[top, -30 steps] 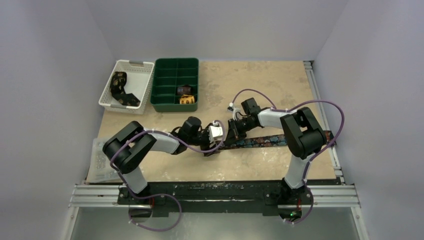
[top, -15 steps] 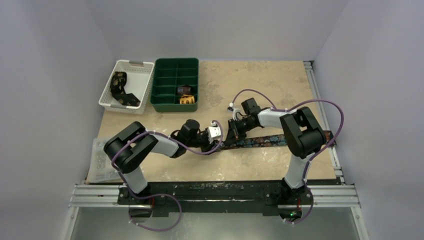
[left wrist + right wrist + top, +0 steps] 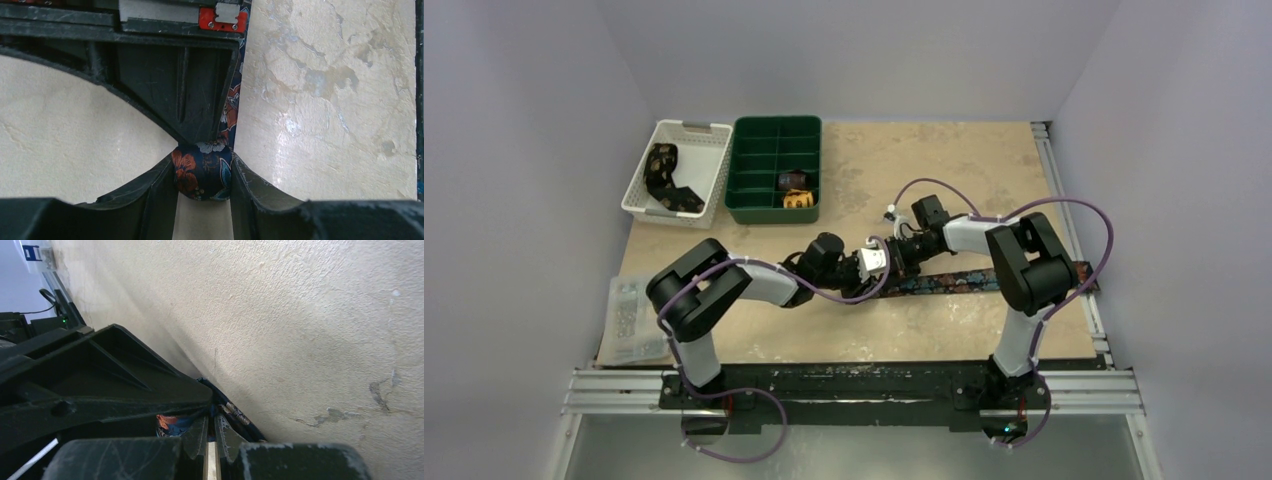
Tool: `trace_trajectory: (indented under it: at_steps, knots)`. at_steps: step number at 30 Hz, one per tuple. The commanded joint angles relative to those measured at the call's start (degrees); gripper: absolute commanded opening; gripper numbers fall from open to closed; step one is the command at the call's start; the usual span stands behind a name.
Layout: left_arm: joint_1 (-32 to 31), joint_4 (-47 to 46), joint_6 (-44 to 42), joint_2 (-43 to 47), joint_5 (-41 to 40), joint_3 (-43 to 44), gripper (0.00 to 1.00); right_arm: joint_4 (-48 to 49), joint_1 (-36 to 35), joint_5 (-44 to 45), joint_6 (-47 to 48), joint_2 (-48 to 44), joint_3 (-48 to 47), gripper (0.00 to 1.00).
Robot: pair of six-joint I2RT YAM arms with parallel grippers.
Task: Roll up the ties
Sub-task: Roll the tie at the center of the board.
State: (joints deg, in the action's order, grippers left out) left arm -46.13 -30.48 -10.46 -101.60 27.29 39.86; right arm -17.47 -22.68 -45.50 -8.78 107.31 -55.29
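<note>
**Dark navy floral fabric necktie (image 3: 202, 172), part-rolled**

Lies on beige mottled tabletop (image 3: 944, 160), flat length trailing rightward. Clamped at the roll between left gripper (image 3: 202, 165) jaws. Touched at the roll by right gripper (image 3: 212, 432), jaws closed.

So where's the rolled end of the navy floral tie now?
In the top view the roll sits on the table just right of centre, pinched between the left gripper's fingers with the right gripper's tip against it.
</note>
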Motion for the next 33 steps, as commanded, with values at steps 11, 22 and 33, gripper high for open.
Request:
trace_trajectory:
  at_steps: [11,22,33]
  knots:
    - [-2.7,11.8,-6.1,-5.5,-6.1,3.7,0.29,0.3,-2.4,4.5,3.8,1.4,0.8,0.0]
    - [2.5,-6.1,6.0,6.5,-1.2,-7.6,0.62,0.0,-2.2,7.1,3.3,2.9,-0.2,0.0]
    - [2.3,-11.5,3.5,5.1,1.2,-7.3,0.55,-0.1,-2.2,7.1,3.5,3.5,-0.1,0.0]
